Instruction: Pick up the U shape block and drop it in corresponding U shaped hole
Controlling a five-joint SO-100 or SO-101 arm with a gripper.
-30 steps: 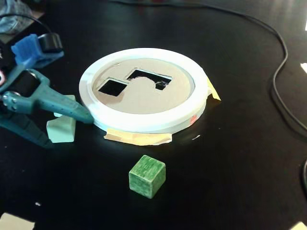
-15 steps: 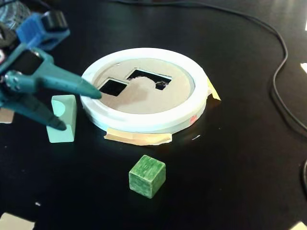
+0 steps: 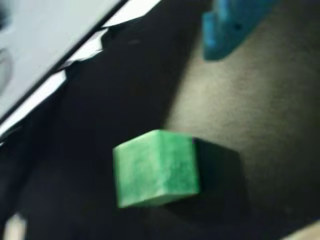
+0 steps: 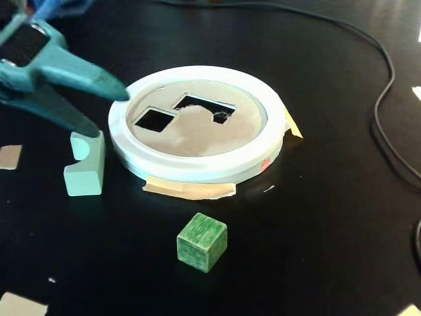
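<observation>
In the fixed view the pale green U shape block (image 4: 84,172) lies flat on the black table, just left of the white round sorter (image 4: 197,168). The sorter's lid has a square hole (image 4: 154,120) and a U shaped hole (image 4: 205,106). My teal gripper (image 4: 112,112) comes in from the upper left, open and empty. Its lower fingertip hangs just above the block's top and its upper fingertip is over the sorter's left rim. The blurred wrist view shows a teal piece, apparently one finger (image 3: 227,30), at the top right. The U block does not show there.
A dark green cube (image 4: 202,241) lies in front of the sorter and also shows in the wrist view (image 3: 157,167). A black cable (image 4: 388,118) runs along the right. Tan tape (image 4: 191,189) sticks out under the sorter. Paper scraps (image 4: 10,157) lie at the left.
</observation>
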